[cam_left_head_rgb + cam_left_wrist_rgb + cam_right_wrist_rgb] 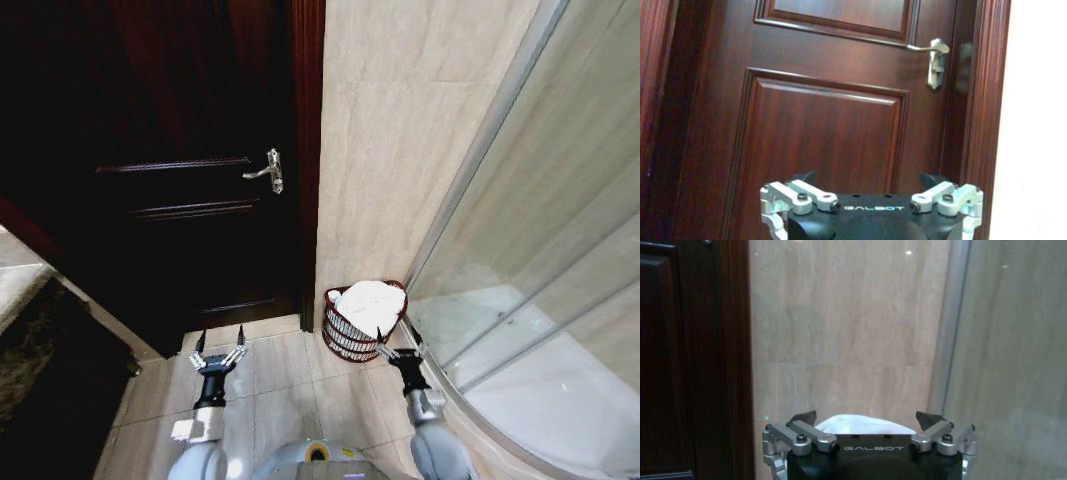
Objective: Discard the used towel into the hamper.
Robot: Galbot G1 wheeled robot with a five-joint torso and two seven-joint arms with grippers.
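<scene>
The hamper (350, 338), a small dark reddish-brown ribbed basket, stands on the floor against the beige wall beside the door frame. A white towel (368, 305) is piled inside it and rises above the rim; its top also peeks over my right gripper in the right wrist view as the towel (863, 422). My right gripper (398, 343) is open, empty, just in front of the hamper's right side; it also appears as the right gripper (867, 419). My left gripper (219, 345) is open and empty, well above the floor left of the hamper, facing the door; it shows too as the left gripper (868, 178).
A dark wooden door (190, 190) with a metal handle (270, 172) is shut at the left. The curved glass shower enclosure (530, 300) runs along the right. Beige floor tiles (300, 390) lie between the arms. A dark counter (40, 370) sits at the near left.
</scene>
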